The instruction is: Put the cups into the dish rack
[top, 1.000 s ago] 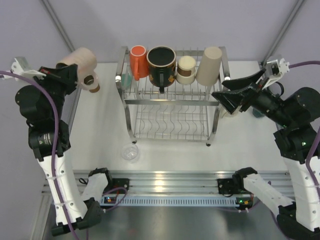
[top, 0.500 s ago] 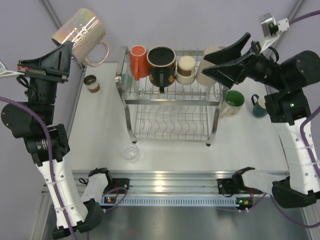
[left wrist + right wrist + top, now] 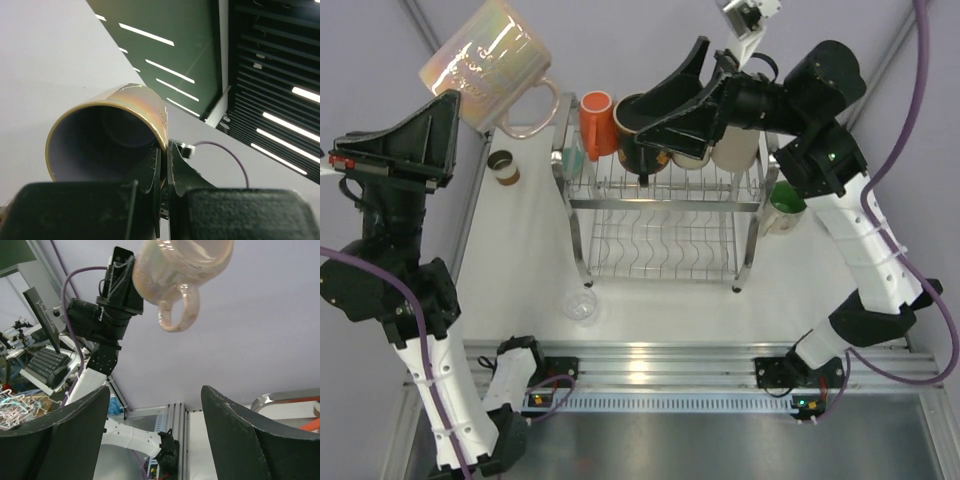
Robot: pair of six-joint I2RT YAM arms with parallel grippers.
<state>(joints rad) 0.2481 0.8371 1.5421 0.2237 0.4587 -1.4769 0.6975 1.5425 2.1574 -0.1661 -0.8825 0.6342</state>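
Note:
My left gripper [image 3: 455, 100] is shut on the rim of a pink iridescent mug [image 3: 492, 62], held high above the table's left side. In the left wrist view the mug's rim [image 3: 162, 137] sits pinched between the jaws. My right gripper [image 3: 665, 95] is open and empty, raised over the rack's top tier and pointing left; its wrist view shows the pink mug [image 3: 182, 270] ahead. The chrome dish rack [image 3: 665, 205] carries an orange cup [image 3: 596, 122], a black mug [image 3: 642, 128], a brown-cream paper cup [image 3: 692, 150] and a tall beige cup [image 3: 738, 148]. A teal cup [image 3: 572, 155] stands at its left end.
A small brown cup [image 3: 504, 167] stands on the table left of the rack. A clear cup [image 3: 581, 305] sits near the front. A green mug [image 3: 783, 208] stands right of the rack. The aluminium rail [image 3: 660, 365] runs along the near edge.
My left gripper has lifted the pink mug higher. My right arm has swung up and left, from beside the rack's right end to over its top tier. A teal mug at far right is now out of sight.

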